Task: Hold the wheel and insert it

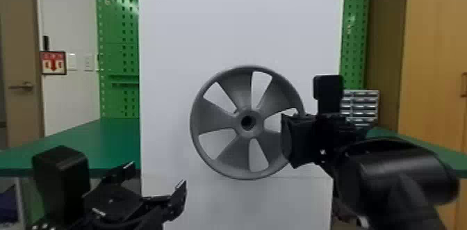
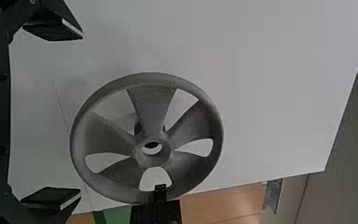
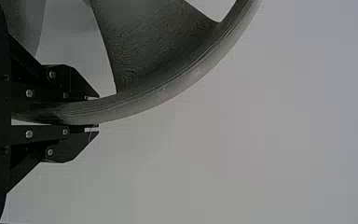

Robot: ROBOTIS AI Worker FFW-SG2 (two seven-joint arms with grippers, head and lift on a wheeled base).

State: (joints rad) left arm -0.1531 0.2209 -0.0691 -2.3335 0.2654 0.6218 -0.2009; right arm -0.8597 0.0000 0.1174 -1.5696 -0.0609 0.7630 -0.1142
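One grey wheel (image 1: 236, 153) stands upright, face toward me, in front of a tall white panel (image 1: 243, 21). My right gripper (image 3: 94, 112) is clenched on its rim at the robot's right, the rim passing between the two flat black fingers. My left gripper (image 1: 156, 176), low on the robot's left, has its fingers spread wide with nothing between them.

I judge the wheel light for its breadth, hard and stiff, probably moulded or printed plastic. Its dull surface, finely ridged in the right wrist view, should grip fairly well, though the smooth curve of the rim could let it pivot, since it is held at one side only. The spokes look thin enough to crack if squeezed hard. For a second hold I would take the rim opposite, on the robot's left, one finger through an opening and one outside, leaving the hub (image 1: 247, 134) clear for inserting.

Counting: one wheel, five broad spokes, five openings, one hub with one round hole, two grippers, one panel. A small dark piece lies behind the hub; I cannot tell whether it is the mount.
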